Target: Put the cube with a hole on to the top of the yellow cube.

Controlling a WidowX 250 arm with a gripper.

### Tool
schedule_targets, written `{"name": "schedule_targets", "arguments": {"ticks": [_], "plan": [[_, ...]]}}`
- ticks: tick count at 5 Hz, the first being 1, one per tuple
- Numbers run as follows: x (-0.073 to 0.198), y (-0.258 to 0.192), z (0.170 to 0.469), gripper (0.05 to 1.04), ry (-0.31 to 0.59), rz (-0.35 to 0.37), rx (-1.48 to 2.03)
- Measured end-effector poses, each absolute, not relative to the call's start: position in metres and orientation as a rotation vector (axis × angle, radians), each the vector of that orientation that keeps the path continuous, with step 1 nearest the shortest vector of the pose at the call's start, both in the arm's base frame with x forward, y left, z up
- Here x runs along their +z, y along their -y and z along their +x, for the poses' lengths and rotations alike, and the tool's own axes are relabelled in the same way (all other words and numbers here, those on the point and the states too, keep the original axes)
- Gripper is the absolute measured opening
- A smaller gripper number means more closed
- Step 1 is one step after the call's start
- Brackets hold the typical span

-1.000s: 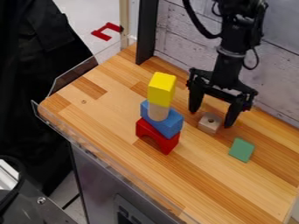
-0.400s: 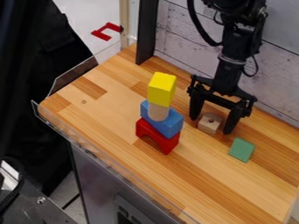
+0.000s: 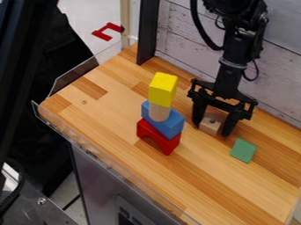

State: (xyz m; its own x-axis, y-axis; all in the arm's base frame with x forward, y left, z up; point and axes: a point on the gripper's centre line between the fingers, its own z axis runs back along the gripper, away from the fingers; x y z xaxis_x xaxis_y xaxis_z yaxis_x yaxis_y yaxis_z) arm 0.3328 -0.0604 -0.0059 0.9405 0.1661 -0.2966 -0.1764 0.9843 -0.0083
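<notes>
Smooth, satiny wooden bench [image 3: 117, 114], clear glossy plastic guard [image 3: 88, 151] along its near edge, bare matt wood cube with a hole [image 3: 209, 127], smooth yellow cube [image 3: 162, 93]

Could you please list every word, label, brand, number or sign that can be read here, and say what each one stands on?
No text can be read.
Dark patch on the grey cabinet front: pale marks, too small and cut off to read.
Yellow cube, cube with a hole, green block: no lettering to be made out.
</notes>
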Motion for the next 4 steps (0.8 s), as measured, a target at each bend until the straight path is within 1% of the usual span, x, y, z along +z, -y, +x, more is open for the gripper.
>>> {"name": "schedule_targets", "arguments": {"ticks": [1, 2, 3, 4], "plan": [[-0.008, 0.06, 0.334, 0.546, -0.28, -0.053, 0.216], [-0.005, 0.059, 0.331, 0.546, -0.266, -0.07, 0.227], [0.04, 0.056, 0.335, 0.546, -0.196, -0.116, 0.224], [0.093, 0.053, 0.339, 0.546, -0.047, -0.176, 0.208]]}}
